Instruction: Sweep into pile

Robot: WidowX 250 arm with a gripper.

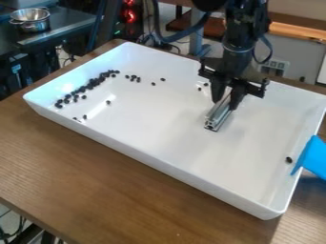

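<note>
A metal pot point(30, 21) sits on a dark counter point(68, 23) beyond the tabletop's point(96, 176) upper-left edge, red lights point(129, 19) glowing past its far corner.

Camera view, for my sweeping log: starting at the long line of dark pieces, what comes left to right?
Long line of dark pieces, small cluster, two spaced pieces, gripper holding a metal bar, single dark piece, blue object at the tray's right side.

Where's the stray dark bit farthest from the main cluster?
In the camera view, the stray dark bit lies near the right end of the white tray, just left of the blue object.
</note>
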